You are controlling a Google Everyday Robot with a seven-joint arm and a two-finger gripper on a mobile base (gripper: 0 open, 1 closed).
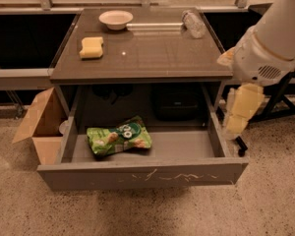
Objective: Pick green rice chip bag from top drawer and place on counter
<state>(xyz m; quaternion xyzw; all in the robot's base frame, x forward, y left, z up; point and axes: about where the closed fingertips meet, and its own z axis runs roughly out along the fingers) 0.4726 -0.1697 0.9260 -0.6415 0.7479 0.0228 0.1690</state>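
Gripper [238, 119]: pale yellow, hanging below the white arm [273, 38] at the right edge of the view, just outside the right wall of the top drawer [142, 173] and lower than the counter [152, 53]. Degree of opening: fully open. No hold on any task item; well apart from the green rice chip bag [119, 136]. Contact with the drawer wall: cannot tell

Green rice chip bag: lying flat and crinkled on the drawer floor, left of centre, near the front panel, logo side up. Not touching either side wall

Top drawer: standing open beneath the counter, grey, with pale scratches across the front panel. The bag, and behind it a black case and a small dark item, visible on the drawer floor

Counter: dark glossy top, directly above the back part of the drawer. Carrying three items:
- yellow sponge [91, 47], left side, toward the front
- white bowl [115, 19], rear, left of centre
- clear plastic bottle [193, 23], lying on its side at the rear right

Cardboard box [39, 119]: open, on the speckled floor [137, 210], against the left side of the drawer
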